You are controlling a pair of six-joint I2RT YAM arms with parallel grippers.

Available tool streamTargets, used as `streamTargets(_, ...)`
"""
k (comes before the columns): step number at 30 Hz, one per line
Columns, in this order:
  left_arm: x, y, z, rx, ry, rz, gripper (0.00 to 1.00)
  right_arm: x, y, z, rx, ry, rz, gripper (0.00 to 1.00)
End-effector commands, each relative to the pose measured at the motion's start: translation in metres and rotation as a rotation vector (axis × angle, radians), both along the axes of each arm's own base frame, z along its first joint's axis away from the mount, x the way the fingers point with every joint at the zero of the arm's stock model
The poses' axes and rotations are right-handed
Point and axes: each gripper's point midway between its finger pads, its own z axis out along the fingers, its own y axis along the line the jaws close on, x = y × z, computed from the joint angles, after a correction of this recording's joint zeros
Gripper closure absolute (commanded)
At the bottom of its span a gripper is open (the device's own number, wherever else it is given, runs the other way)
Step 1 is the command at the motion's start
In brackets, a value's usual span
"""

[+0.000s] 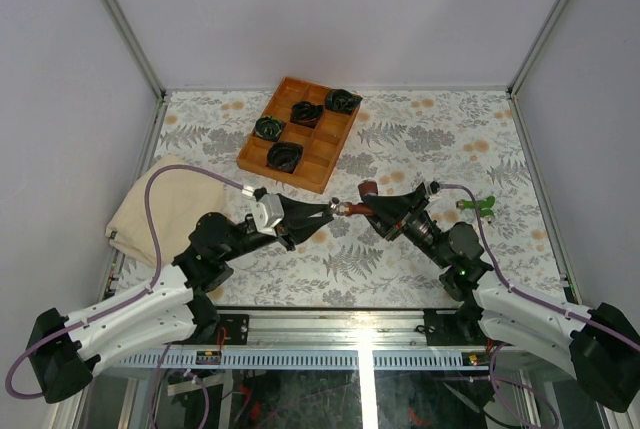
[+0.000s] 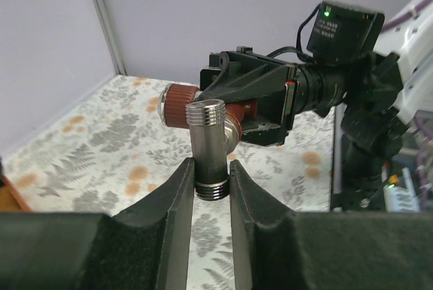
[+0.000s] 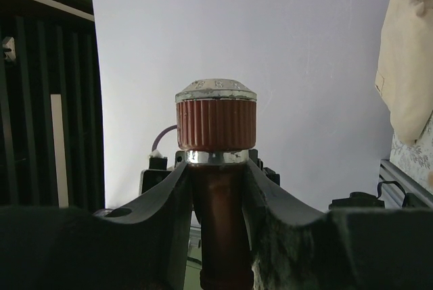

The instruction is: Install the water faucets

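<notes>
So the red-brown faucet [image 3: 216, 124] is held up in the air over the middle of the desk [image 1: 390, 254], and it's gripped from both sides at once. The left hand [image 2: 212, 168] is pinched tight on the silvery threaded end [image 2: 206, 138]. The right hand [image 3: 216, 168] is clamped on the red-brown body just under the ribbed knob. No slack is seen in either grip.

The bit that matters: the threaded end is at right angles to the left hand's own pointing direction and sticks out above and below the fingertips, while the knob stem is set crosswise to it. From above, the two hands are met nose to nose along a line roughly parallel to the near edge. Any twisting would probably have to be done about that line, with one hand kept as the anchor.

The green faucet [image 1: 478, 206] is lying flat on the desk close to the right edge, well apart from the held one and touched by nothing. It's clearly nearer the right arm, so it would likely be reached from that side. Where either one gets mounted can't be told from here.
</notes>
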Motion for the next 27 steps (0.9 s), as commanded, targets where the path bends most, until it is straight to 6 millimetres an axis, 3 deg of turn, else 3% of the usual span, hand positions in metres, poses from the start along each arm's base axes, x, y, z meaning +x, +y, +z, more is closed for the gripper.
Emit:
streamTargets(1,0.002,-0.003,-0.011,0.116,-0.212,-0.007,1.0,-0.034,0.003,0.053,0.104,-0.136,0.137,1.0)
streamTargets(5,0.008,0.001,-0.007,0.135,-0.229,0.032,0.98,-0.033,0.002,0.051,0.082,-0.143,0.121,1.0)
streamTargets(7,0.008,0.002,-0.007,0.131,-0.214,0.036,0.86,-0.032,0.001,0.05,0.074,-0.146,0.108,1.0)
streamTargets(10,0.005,0.001,-0.01,0.143,-0.199,0.018,0.83,-0.03,-0.001,0.045,0.068,-0.134,0.089,1.0)
streamTargets(15,0.007,0.003,-0.015,0.184,-0.251,0.027,1.0,-0.031,0.0,0.045,0.069,-0.127,0.104,1.0)
streamTargets(23,0.011,0.006,-0.007,0.296,-0.47,0.054,1.0,-0.035,0.004,0.044,0.08,-0.09,0.15,1.0)
streamTargets(27,0.011,0.006,-0.005,0.327,-0.476,0.044,0.96,-0.033,0.002,0.044,0.075,-0.093,0.13,1.0)
